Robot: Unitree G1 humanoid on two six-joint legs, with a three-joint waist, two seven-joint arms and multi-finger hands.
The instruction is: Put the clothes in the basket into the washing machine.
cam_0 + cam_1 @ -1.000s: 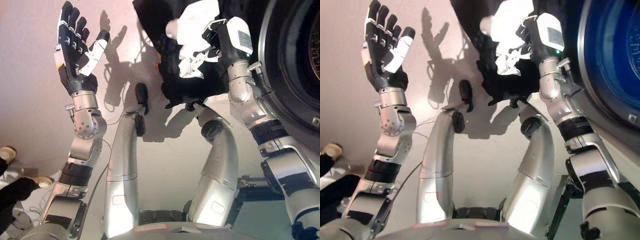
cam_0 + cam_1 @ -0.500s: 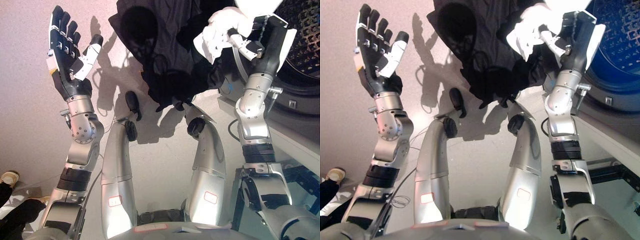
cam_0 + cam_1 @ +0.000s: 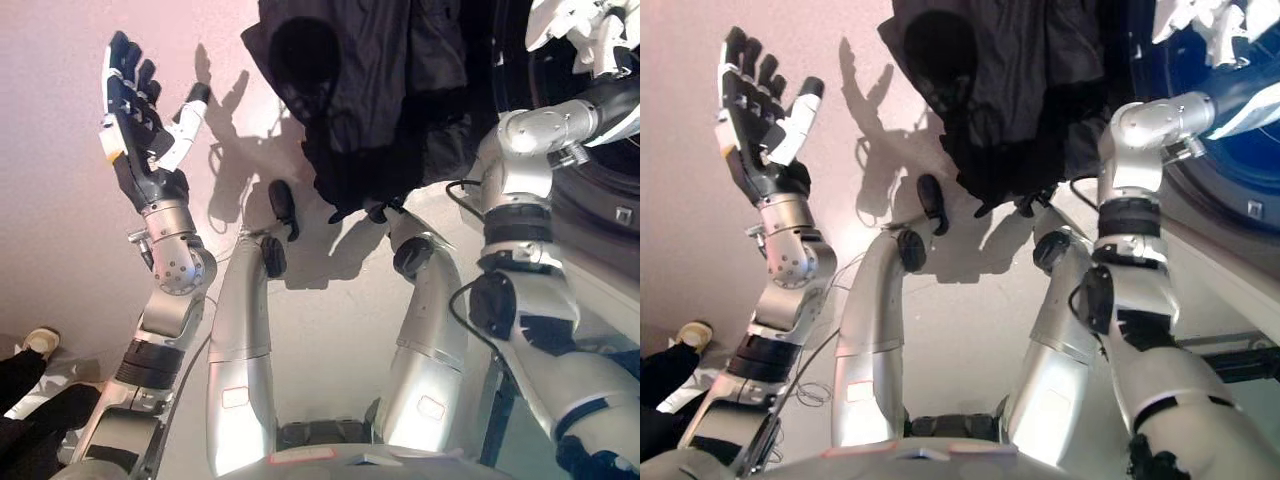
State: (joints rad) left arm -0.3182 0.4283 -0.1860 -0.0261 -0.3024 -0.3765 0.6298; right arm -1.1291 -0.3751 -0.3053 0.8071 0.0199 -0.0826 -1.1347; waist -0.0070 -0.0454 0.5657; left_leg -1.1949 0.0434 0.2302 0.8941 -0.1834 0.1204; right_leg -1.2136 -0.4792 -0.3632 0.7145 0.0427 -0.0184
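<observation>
A heap of black clothes (image 3: 370, 90) lies at the top middle; no basket rim shows around it. The washing machine (image 3: 610, 225) fills the right side, with its dark round opening at the upper right. My right arm reaches up into that opening. My right hand (image 3: 592, 32) is at the top right edge, shut on a white cloth (image 3: 560, 18) inside the mouth of the machine. My left hand (image 3: 145, 115) is raised at the upper left, open and empty, apart from the clothes.
A person's shoe (image 3: 40, 342) and dark trouser legs (image 3: 25, 405) show at the lower left. The pale floor (image 3: 330, 300) spreads to the left of the clothes and below them.
My right hand has carried the white cloth from above the black heap rightward and up into the machine's opening. My left hand has stayed raised and open.
</observation>
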